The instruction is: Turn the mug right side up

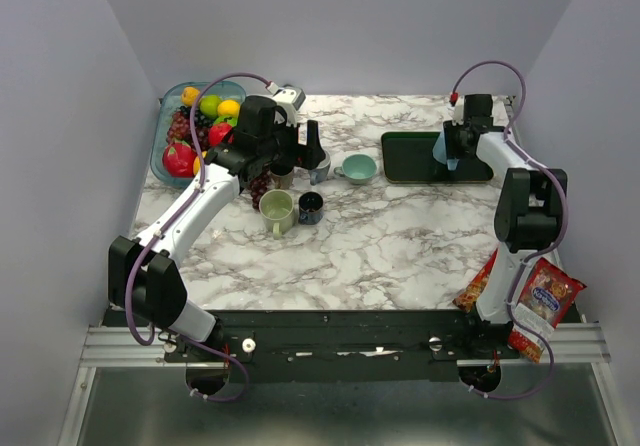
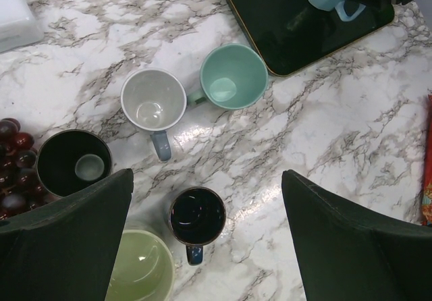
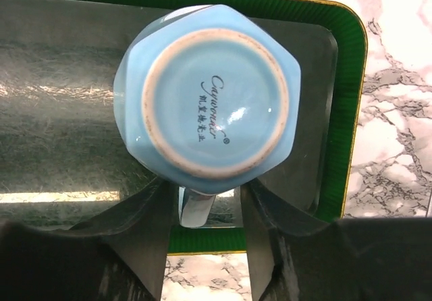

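From above, the left gripper point(image 1: 308, 156) hangs over a cluster of mugs on the white marbled tabletop point(image 1: 400, 236). These include a teal mug point(image 1: 357, 168), a pale green mug point(image 1: 277, 211) and a small dark glossy mug point(image 1: 310, 206), all mouth up. A clear blue-tinted fruit tray point(image 1: 160, 161) at the far left holds an orange, a lime, a lemon, grapes and red fruit. At the far right, the right gripper point(image 1: 455, 148) is over a dark green rectangular tray point(image 1: 415, 171), with the light blue ceramic mug point(image 1: 443, 151) at its tip. Two red snack packets point(image 1: 545, 301) lie by the right arm's base.

The left wrist view shows the jaws wide apart above the mugs. A white mug with a blue handle point(image 2: 153, 102) stands just beside the teal one, and both look empty. A black cup point(image 2: 73, 162) has a small pale round thing at its bottom. Dark red grapes point(image 2: 13, 156) lie at the left edge.

In the right wrist view the light blue mug is upside down over the green tray, its printed base facing the camera. The jaws flank its handle with the tips hidden under the body. I cannot tell whether they press on it.
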Action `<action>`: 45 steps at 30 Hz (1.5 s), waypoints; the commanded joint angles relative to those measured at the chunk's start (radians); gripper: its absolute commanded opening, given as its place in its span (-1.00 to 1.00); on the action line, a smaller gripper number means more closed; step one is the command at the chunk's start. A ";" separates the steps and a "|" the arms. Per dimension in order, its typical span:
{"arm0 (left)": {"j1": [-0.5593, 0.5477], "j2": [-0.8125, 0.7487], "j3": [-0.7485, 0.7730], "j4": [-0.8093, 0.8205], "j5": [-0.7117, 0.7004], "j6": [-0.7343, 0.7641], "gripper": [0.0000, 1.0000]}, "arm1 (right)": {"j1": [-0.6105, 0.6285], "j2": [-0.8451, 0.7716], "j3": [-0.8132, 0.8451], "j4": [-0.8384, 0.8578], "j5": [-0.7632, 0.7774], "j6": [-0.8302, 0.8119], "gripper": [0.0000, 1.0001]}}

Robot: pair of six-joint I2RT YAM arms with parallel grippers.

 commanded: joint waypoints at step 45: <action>-0.115 0.153 0.132 0.811 0.377 -0.592 0.98 | 0.018 -0.632 -0.206 0.617 -0.834 0.998 -0.99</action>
